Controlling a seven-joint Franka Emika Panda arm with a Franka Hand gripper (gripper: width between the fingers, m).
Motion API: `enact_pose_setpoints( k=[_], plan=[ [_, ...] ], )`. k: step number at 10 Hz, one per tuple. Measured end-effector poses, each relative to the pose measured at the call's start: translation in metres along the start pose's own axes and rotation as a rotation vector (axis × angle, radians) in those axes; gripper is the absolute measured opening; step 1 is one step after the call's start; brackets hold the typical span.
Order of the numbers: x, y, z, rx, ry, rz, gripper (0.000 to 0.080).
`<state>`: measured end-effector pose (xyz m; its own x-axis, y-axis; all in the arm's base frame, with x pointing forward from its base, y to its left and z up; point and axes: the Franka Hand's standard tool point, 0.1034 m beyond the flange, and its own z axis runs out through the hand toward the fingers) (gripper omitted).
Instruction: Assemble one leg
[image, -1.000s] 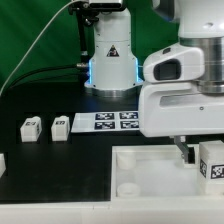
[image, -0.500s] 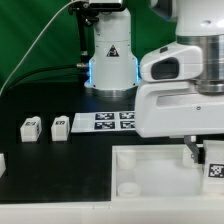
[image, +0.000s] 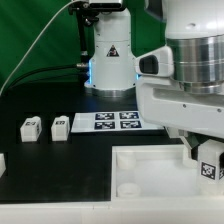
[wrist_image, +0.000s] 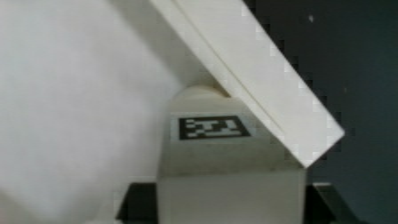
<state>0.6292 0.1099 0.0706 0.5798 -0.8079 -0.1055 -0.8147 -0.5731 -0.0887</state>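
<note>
My gripper (image: 204, 160) is shut on a leg (image: 209, 168), a small white post with a black-and-white tag. It holds the leg over the right corner of the large white square tray piece (image: 150, 175). In the wrist view the leg (wrist_image: 222, 150) fills the space between my dark fingertips (wrist_image: 139, 205), tag facing the camera, close to the tray's raised rim (wrist_image: 249, 70). Two more legs (image: 30, 127) (image: 60, 126) lie on the black table at the exterior view's left.
The marker board (image: 110, 121) lies flat behind the tray. A white robot base (image: 111, 55) with a blue glow stands at the back. A small white part (image: 2, 161) sits at the exterior view's left edge.
My gripper and arm have shifted slightly and turned markedly, staying over the tray's right corner. The other legs and the tray have not moved.
</note>
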Motion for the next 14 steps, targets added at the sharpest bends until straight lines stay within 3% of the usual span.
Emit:
enact_pose_setpoints(
  k=[2, 4, 9, 10, 11, 12, 13, 14],
  plan=[
    [-0.0034, 0.0005, 0.0004, 0.006, -0.039, 0.345, 0.0298],
    [-0.0006, 0.0028, 0.0012, 0.031, -0.093, 0.614, 0.0297],
    [-0.0008, 0.0002, -0.0008, 0.026, -0.106, 0.964, 0.0297],
    [-0.0023, 0.001, 0.0006, 0.019, -0.109, 0.997, 0.0373],
    [-0.0026, 0.0011, 0.0009, 0.019, -0.109, 0.969, 0.0509],
    [-0.0028, 0.001, 0.001, 0.019, -0.109, 0.967, 0.0509],
    [-0.0041, 0.0004, 0.0008, 0.02, -0.11, 0.965, 0.062],
    [-0.0087, -0.0002, -0.0005, 0.019, -0.11, 0.958, 0.0641]
  ],
)
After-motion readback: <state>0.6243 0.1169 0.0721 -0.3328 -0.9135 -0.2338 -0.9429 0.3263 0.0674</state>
